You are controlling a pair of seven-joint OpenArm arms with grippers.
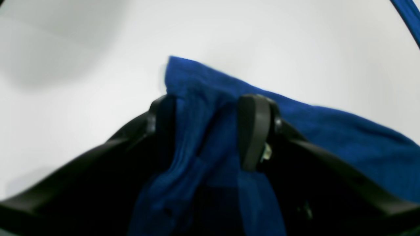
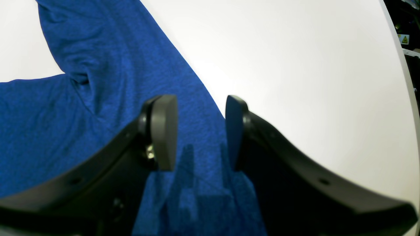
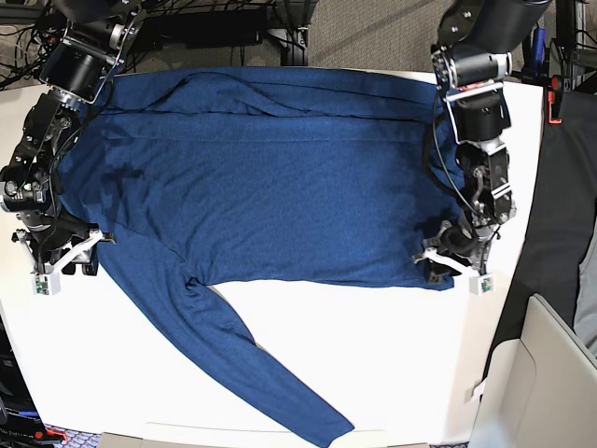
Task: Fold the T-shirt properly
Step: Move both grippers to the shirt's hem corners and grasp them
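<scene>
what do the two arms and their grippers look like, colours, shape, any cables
Both arms are black with grey metal joint housings and loose black cables along the links. The left gripper and the right gripper each have curved glossy black fingers ending in flat, rounded dark grey pads. Small white brackets sit near each wrist.

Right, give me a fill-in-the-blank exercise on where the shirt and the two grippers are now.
1. The T-shirt lies spread on a table whose colour is ____.
2. In the left wrist view, the left gripper has ____ fabric bunched between its fingers.
3. In the base view, one long sleeve trails toward the ____ edge of the picture.
4. The right gripper sits over the shirt with its jaws ____.

Missing words: white; blue; bottom; open
</scene>
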